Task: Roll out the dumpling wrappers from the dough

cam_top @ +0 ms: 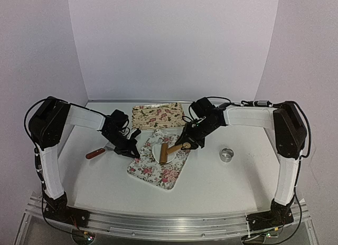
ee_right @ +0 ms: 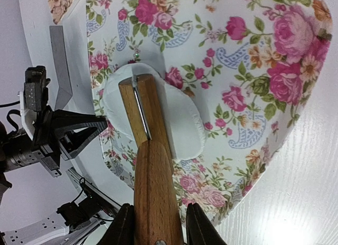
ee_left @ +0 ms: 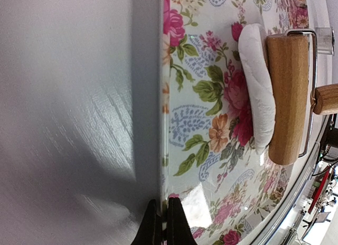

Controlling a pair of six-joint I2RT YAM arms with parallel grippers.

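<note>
White matte walls (cam_top: 174, 44) close in a white desk (cam_top: 222, 181) whose surface shows a faint wood grain. At its middle lies a glossy, rounded-corner flowered tray (cam_top: 170, 173), printed with pink roses, green leaves and blue paisley on a pale ground. A second tray (cam_top: 158, 115) with a denser floral print on a tan ground lies just behind it.

On the far half of the flowered tray sits the dough (ee_right: 182, 118), a soft, plain white, roughly round patch with thick, rounded edges. A roller (ee_left: 288, 97) rests on top of it. The roller has a smooth cylindrical barrel of light wood, a thin bent metal frame and a darker, turned wooden handle.

The right gripper (ee_right: 157, 224) is partly open, its black fingers clamped on either side of that handle. The left gripper (ee_left: 163, 224) is closed tight, its dark tips pinching the thin left rim of the flowered tray.

Left of the tray, on the bare desk, lies a scraper (cam_top: 97, 152) with a reddish wooden handle and a flat grey blade. A small shiny metal ring (cam_top: 227, 154) stands well apart on the right.
</note>
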